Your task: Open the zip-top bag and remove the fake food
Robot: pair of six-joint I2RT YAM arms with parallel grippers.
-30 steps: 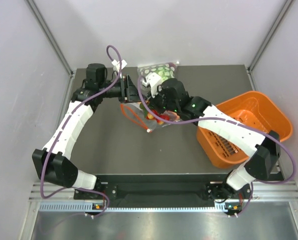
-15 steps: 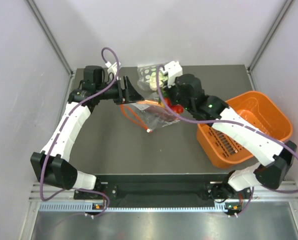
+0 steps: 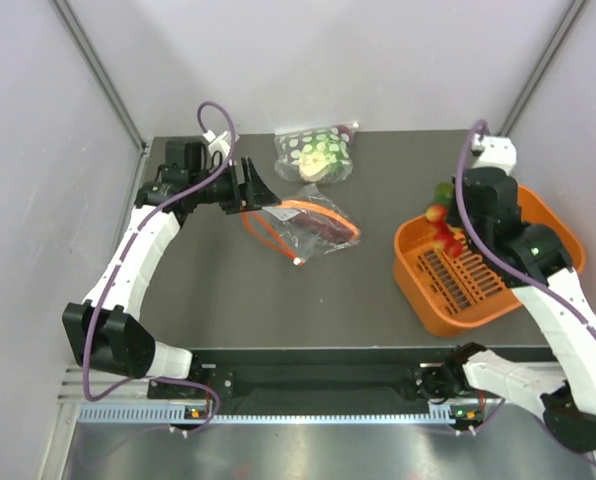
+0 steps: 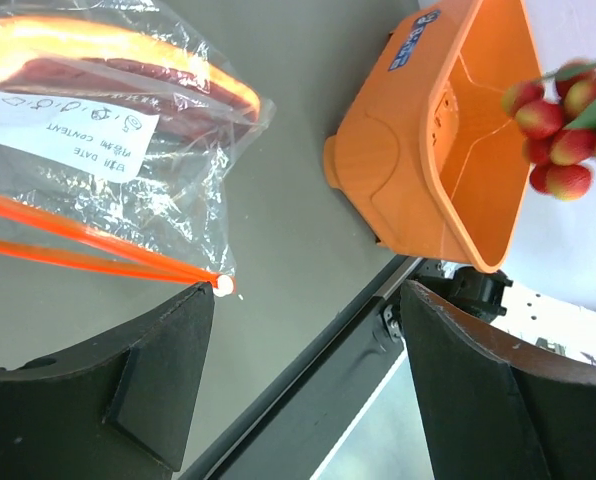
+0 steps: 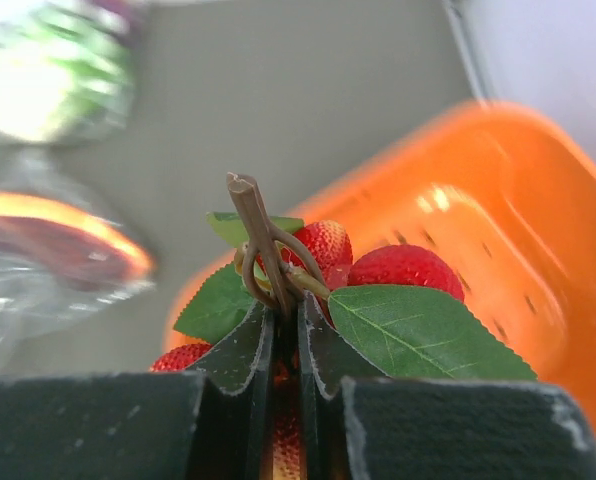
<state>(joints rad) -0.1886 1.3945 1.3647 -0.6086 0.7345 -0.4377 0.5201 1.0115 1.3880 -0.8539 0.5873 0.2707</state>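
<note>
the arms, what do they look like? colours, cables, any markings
The left arm and right arm both have white link shells with rows of small dark dots, black joint housings, and a purple cable looping loosely along each. The left gripper has broad matte-black fingers; the right gripper is the same black.

Clear zip-top bag with orange-red zip strip and white label printed in black, enclosing a dark reddish-brown piece; red berries with green leaves; orange basket; green-and-white spotted bag; dark grey table.
</note>
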